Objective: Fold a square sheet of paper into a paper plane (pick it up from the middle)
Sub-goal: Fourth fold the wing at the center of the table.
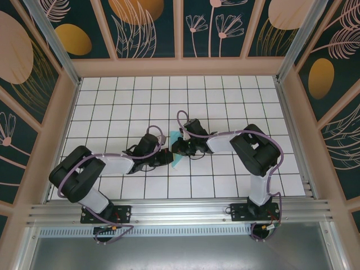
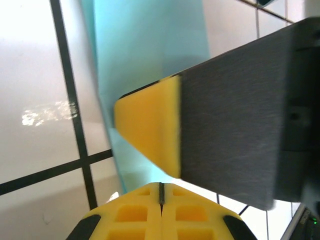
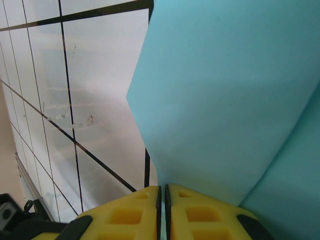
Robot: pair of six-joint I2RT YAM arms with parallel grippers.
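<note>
When we look at the middle of the desk (image 1: 112, 95), our left hand (image 2: 161, 186) is pressed together there, right at an edge of the folded blue paper (image 3: 225, 100), and our right hand (image 3: 162, 189) is slightly open beside that paper.

The top view came through bright and even, lit from above, with only soft shadows on the table (image 1: 112, 95) and slightly bowed lines toward the frame edges. On my left wrist feed, glare bleached the table at upper left, a speckled reflection sat lower down, and the paper (image 2: 150, 45) looked smeared. The right wrist feed was sharper, with a soft grey shadow beside the paper, though its bottom edge was out of focus.
</note>
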